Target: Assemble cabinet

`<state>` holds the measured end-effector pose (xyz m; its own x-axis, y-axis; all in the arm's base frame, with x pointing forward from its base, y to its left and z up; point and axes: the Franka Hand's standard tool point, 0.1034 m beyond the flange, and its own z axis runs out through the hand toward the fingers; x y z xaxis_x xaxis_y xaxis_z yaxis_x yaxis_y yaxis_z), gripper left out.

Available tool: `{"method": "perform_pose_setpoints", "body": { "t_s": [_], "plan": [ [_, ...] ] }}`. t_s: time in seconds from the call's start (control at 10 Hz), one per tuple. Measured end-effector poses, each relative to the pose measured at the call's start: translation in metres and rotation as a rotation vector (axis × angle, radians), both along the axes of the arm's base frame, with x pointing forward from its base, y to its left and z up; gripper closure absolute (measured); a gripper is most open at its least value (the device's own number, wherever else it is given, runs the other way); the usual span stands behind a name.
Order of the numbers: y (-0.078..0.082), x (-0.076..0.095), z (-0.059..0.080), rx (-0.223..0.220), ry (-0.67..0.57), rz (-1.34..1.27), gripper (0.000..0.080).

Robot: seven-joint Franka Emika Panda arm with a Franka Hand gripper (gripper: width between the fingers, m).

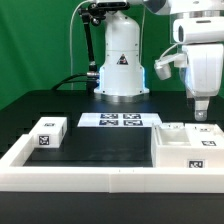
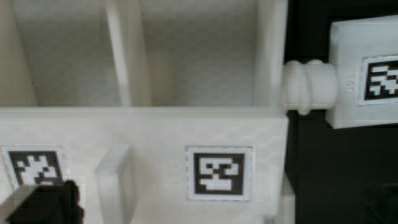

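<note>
Cabinet body (image 1: 186,146) just below claw (image 1: 203,116)

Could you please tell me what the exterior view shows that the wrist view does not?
Only the exterior view shows the arm's base, the marker board and a small tagged white block at the exterior view's left. Only the wrist view shows a ribbed knob on a tagged white part close up. Both show the white cabinet body and part of the claw; neither reveals whether it is open.
</note>
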<state>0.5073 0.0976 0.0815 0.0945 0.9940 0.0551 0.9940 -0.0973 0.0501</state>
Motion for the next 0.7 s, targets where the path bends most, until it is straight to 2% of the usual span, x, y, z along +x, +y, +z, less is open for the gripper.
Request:
{"method": "perform_pose_setpoints", "body": {
  "t_s": [0.1,0.3,0.6,0.7],
  "plan": [
    [-0.004,-0.022,-0.002,-0.012,0.020,0.004,0.0002],
    [-0.010,-0.058,0.004,-0.033,0.034,-0.052,0.0002],
    [-0.011,-0.056,0.000,-0.029,0.038,-0.052,0.0002],
    [-0.013,-0.067,-0.009,-0.022,0.041,-0.056,0.0002]
  ]
}}
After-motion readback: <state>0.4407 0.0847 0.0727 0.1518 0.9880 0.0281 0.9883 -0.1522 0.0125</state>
